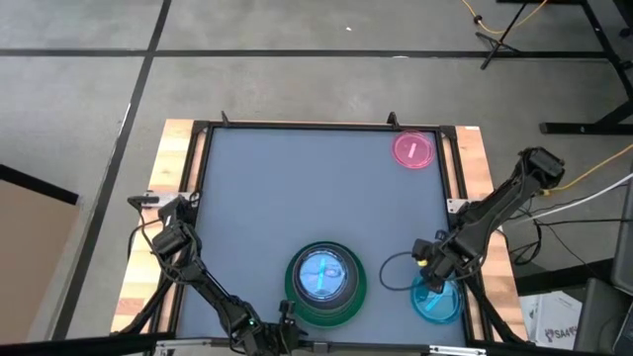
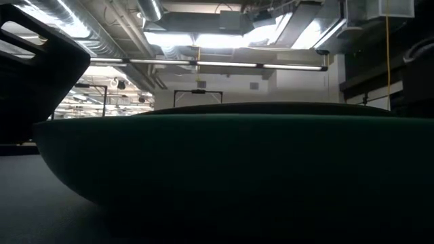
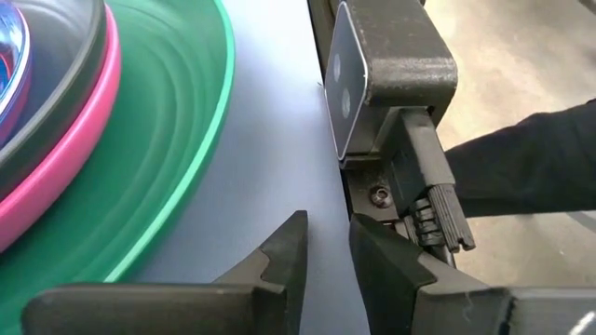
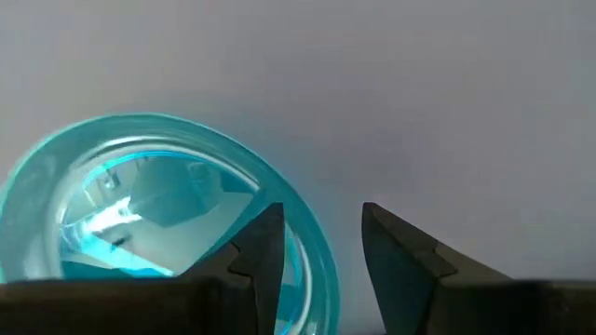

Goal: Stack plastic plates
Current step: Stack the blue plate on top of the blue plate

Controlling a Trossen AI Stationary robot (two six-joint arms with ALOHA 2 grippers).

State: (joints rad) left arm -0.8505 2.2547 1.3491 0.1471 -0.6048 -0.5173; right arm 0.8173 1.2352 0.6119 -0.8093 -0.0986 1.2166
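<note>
The left gripper [image 1: 282,321] sits low at the near edge of the grey table [image 1: 297,198], just beside the stack, its jaws nearly together with only a narrow gap and nothing between them; the left wrist view shows its fingers [image 3: 279,265] over bare tabletop next to the table's black frame [image 3: 391,74]. Just to its right stands the stack: a large dark green round plastic plate [image 1: 326,309] at the bottom, a medium pink plate [image 3: 65,177] on it, a dark grey plate [image 1: 346,269] above that, and a small translucent blue plate [image 1: 321,274] on top. In the low view the green plate's side fills most of the picture. Farther right, the right gripper [image 1: 432,282] hangs over the rim of a second small translucent blue plate [image 1: 438,301] lying alone near the table's near right corner; its jaws are spread, straddling the rim without pinching it. A small pink round plate with a pale stripe [image 1: 412,150] lies well apart at the far right corner
</note>
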